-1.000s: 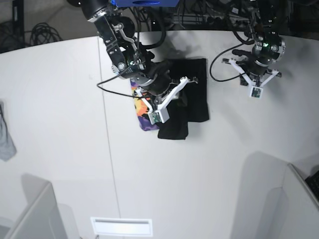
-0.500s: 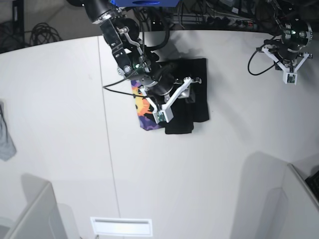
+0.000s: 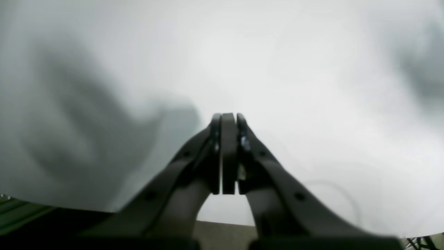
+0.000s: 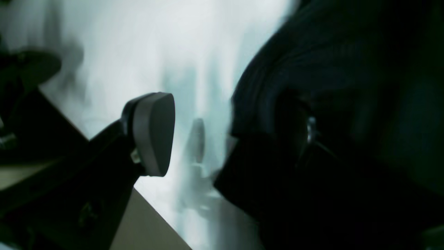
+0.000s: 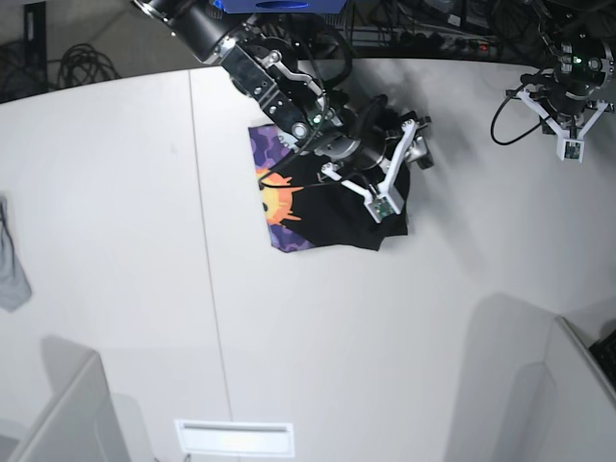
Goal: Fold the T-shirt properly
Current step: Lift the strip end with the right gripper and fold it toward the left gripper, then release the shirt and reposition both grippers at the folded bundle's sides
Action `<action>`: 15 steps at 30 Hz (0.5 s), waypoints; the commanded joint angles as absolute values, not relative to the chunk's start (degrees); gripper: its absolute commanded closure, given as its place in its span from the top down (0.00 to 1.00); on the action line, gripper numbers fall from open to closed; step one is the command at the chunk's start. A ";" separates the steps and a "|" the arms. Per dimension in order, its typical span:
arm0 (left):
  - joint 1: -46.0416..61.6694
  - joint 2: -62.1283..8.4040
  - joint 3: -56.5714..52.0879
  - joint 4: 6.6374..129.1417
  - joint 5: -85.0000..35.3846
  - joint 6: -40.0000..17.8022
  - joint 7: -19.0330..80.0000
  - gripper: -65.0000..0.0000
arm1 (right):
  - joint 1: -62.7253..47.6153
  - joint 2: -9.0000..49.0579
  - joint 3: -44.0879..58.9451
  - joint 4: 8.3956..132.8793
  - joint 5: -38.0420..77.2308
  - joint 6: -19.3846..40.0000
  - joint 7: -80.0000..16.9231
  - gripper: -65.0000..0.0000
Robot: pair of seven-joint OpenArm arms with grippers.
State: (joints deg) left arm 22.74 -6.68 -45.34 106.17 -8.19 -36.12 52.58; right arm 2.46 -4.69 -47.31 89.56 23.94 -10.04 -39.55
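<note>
The T-shirt lies bunched at the back middle of the white table. It is black, with its orange sun print on purple showing at the left side. My right gripper hovers over the shirt's right edge. In the right wrist view it is open: one grey pad stands clear over the table, and black cloth covers the other finger. My left gripper is at the far back right, away from the shirt. In the left wrist view it is shut and empty above bare table.
A small grey cloth hangs at the table's left edge. Cables and dark equipment run along the back edge. Grey partitions stand at the front left and front right.
My right arm has swung right across the shirt, pulling black cloth with it and uncovering more of the sun print. My left arm has drawn back to the far right corner.
</note>
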 commanded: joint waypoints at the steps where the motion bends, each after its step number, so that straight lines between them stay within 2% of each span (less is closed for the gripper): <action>1: 22.81 -7.43 -45.67 107.21 -8.57 -36.44 52.00 0.00 | 4.35 -6.02 -49.36 89.63 24.48 -9.54 -38.46 0.65; 7: 22.81 -7.43 -45.67 107.12 -8.57 -36.44 52.00 0.00 | 9.45 -6.29 -60.35 90.33 24.48 -9.54 -38.55 0.65; 12: 22.81 -7.34 -45.67 107.30 -8.57 -36.44 52.00 0.00 | 9.89 -3.30 -61.23 97.63 24.13 -9.54 -38.99 0.65; 13: 22.81 -7.34 -45.67 107.30 -8.57 -36.44 52.00 0.00 | 9.89 -1.98 -60.88 99.47 24.04 -9.54 -38.90 0.64; 15: 22.81 -7.34 -45.41 107.30 -8.57 -36.44 52.00 0.00 | 9.71 0.66 -57.27 102.99 24.04 -9.54 -38.81 0.54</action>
State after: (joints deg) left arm 22.74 -6.66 -45.19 106.17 -8.19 -36.12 52.56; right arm 8.56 1.28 -57.98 101.93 24.67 -9.23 -40.47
